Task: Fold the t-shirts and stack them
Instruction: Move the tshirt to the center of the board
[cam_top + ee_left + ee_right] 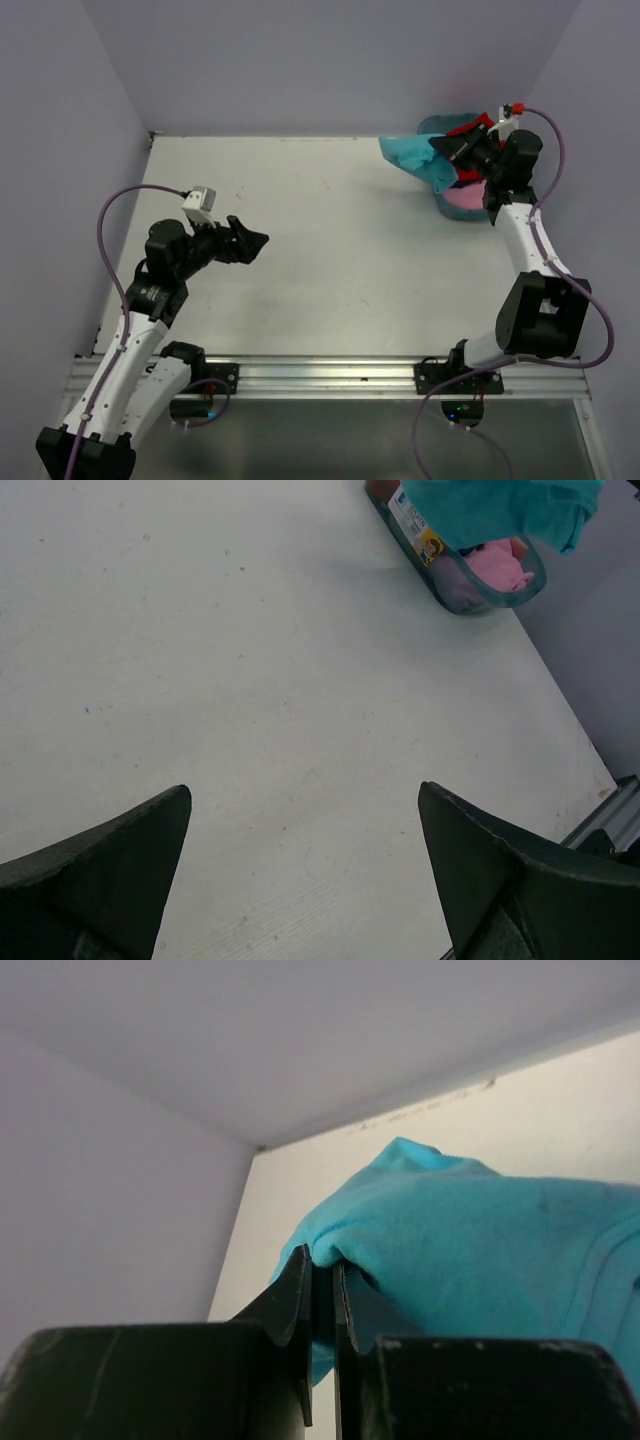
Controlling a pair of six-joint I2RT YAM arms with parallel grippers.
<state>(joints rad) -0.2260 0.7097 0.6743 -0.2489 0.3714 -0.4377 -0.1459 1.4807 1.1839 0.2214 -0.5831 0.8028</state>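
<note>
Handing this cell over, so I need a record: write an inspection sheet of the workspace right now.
Surface: white tabletop, faint specks.
Job's things: turquoise cloth t-shirt hanging over the teal plastic tub; red t-shirt and pale pink t-shirt inside it.
Clutter: nothing seen.
Grippers: right gripper shut on turquoise cloth t-shirt; left gripper open, empty.
Cables: purple cables loop from both arms.
Surroundings: pale lilac walls; metal rail at near edge.

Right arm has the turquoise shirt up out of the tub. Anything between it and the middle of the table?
Nothing visible. The turquoise shirt hangs from the shut right gripper over the tub edge, and the table toward the middle is bare. The open left gripper hovers further left, off that path.
</note>
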